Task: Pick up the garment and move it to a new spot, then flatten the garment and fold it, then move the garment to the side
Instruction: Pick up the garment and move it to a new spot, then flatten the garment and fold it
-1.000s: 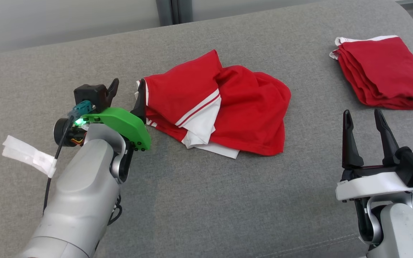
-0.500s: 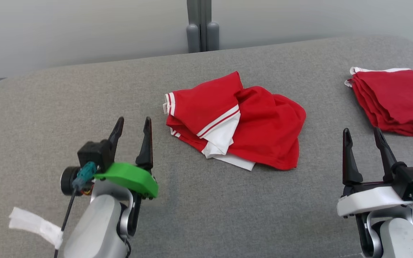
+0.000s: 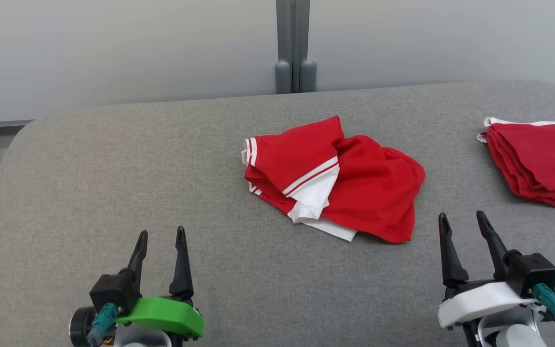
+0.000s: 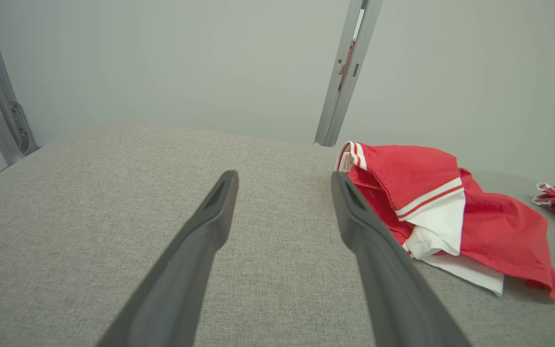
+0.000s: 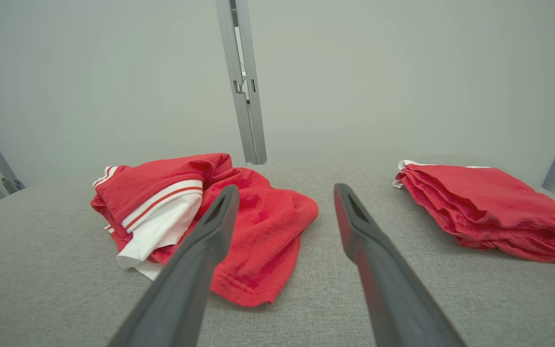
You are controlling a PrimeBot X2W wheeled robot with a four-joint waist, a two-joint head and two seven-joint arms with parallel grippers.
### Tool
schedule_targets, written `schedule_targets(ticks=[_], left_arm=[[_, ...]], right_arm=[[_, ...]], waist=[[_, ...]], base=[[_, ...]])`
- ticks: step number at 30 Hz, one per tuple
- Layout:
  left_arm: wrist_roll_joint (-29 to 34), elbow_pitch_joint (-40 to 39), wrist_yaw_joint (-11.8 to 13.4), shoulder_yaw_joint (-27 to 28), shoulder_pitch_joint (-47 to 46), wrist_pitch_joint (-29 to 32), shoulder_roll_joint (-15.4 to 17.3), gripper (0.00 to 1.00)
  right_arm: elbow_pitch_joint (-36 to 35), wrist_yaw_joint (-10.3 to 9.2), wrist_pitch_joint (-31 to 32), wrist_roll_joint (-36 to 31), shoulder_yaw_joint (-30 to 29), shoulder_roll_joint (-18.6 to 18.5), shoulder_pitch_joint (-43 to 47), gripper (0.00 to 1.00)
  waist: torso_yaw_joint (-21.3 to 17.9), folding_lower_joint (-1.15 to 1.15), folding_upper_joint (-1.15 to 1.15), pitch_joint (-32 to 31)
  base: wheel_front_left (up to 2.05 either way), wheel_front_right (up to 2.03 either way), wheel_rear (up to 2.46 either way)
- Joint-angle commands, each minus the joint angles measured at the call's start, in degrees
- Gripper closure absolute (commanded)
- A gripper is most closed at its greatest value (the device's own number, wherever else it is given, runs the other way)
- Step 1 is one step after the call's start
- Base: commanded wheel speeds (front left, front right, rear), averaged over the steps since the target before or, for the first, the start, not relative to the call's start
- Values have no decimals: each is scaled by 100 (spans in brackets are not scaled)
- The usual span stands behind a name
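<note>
Left gripper [image 3: 161, 232] is back off the garment [image 3: 364, 188], now near-left, fingers apart, empty (right gripper [image 3: 461, 215] likewise); flattening probably next.

Here's the wide grey fabric-covered cushion [image 3: 162, 168] running right across, and near its middle lies the crumpled red cloth garment with white trim [image 3: 369, 183]. Over to the right, well apart from it, the folded stack of red cloth [image 3: 537, 164] lies at the cushion's right edge. Behind the cushion the slim grey metal post [image 3: 293, 48] stands against the pale flat wall [image 3: 113, 48], directly beyond the garment's left half. Up front, the dark-fingered left gripper [image 3: 161, 232] is before and left of the garment; the matching right gripper [image 3: 461, 215] is before the gap between garment and stack.
</note>
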Motion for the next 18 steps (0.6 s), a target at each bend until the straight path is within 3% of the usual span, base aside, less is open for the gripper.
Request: schedule_targets(ticks=[1,18], left_arm=[[21,-26,6,28,136,0,-15,0],[-31,-107,50,46,315,0,-69,0]], right_arm=[[27,-9,-18,66,43,-10,76,0],[125,-9,-27,78,287,-12,52,0]], waist=[[40,0,0,-35],[60,0,0,-91]], base=[[0,0,0],[0,0,0]])
